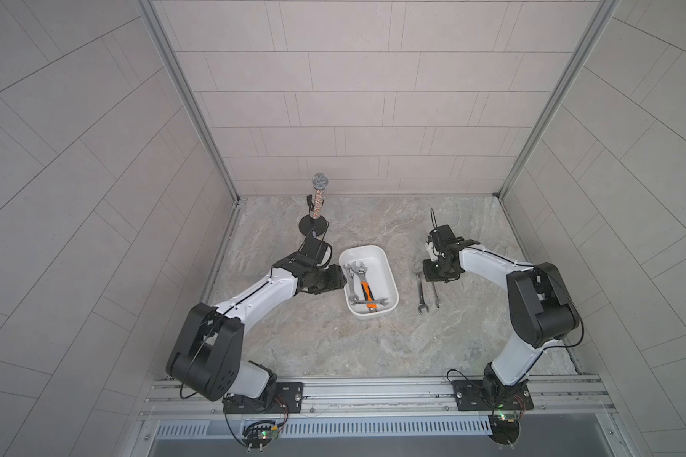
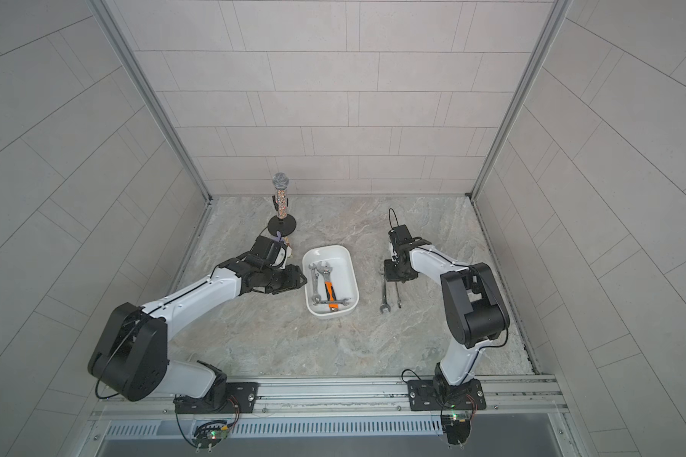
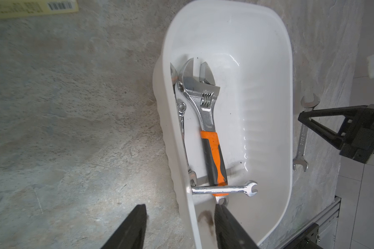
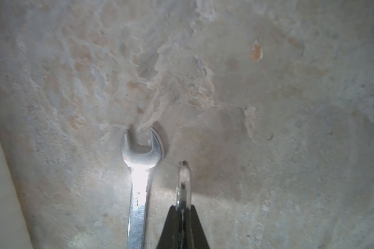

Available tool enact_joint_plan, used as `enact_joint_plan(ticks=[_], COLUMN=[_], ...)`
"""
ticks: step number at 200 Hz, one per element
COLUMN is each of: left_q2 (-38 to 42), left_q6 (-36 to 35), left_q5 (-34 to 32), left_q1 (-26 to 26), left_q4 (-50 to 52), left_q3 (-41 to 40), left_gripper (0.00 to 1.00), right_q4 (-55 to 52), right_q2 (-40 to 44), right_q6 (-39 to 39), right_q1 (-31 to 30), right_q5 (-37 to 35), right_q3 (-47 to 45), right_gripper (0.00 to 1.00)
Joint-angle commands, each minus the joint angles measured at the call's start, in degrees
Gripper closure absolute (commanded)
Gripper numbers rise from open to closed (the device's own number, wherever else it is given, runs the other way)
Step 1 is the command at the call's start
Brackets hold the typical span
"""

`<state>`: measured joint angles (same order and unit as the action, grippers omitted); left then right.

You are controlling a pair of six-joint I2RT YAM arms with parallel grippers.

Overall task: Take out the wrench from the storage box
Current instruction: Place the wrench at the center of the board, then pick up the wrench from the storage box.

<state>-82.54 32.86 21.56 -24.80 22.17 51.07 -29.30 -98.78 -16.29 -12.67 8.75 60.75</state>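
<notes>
— So, what's largest in front of you?
— The marbled surface (image 1: 333,348), then the white storage box (image 1: 374,313) at its middle, between my 2 arms. A microphone (image 1: 317,201) stands upright behind it.
— Your end effectors?
— My left end effector (image 3: 179,208) is parted and holds nothing: 1 finger inside the box, 1 outside, the wall between. My right end effector (image 4: 183,208) is clamped on a slim wrench (image 4: 184,181), right of the box.
— And the other wrenches?
— In the box, an orange-handled adjustable wrench (image 3: 205,112) lies lengthwise, a long wrench (image 3: 183,129) beside it along the wall, a short wrench (image 3: 225,190) across the handle's end. Outside, an open-end wrench (image 4: 138,194) lies flat just beside the slim one.
</notes>
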Motion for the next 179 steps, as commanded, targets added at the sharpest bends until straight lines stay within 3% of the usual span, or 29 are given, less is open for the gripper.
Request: enact_joint_plan(ticks=[1, 81, 147, 179], left_q2=[0.9, 0.6, 1.2, 1.7], left_q6=[-1.1, -1.1, -0.9, 0.0], left_q5=[-0.4, -0.6, -0.3, -0.2], left_q1=[-0.1, 0.0, 0.0, -0.1], left_q4=[0.6, 0.5, 0.2, 0.1], left_q3=[-0.7, -0.6, -0.9, -1.8], left_gripper=[0.43, 0.42, 0.42, 0.43], right_q4=[1.8, 3.2, 3.9, 0.3], right_q2=[-0.1, -0.8, 2.4, 8.8], right_q6=[-1.6, -3.5, -5.8, -5.6], right_q1=[1.3, 5.8, 6.5, 5.1], right_q5=[-0.3, 2.0, 5.8, 6.1], right_q3=[-0.8, -3.4, -6.8, -4.4], right_gripper=[0.98, 0.70, 0.69, 0.68])
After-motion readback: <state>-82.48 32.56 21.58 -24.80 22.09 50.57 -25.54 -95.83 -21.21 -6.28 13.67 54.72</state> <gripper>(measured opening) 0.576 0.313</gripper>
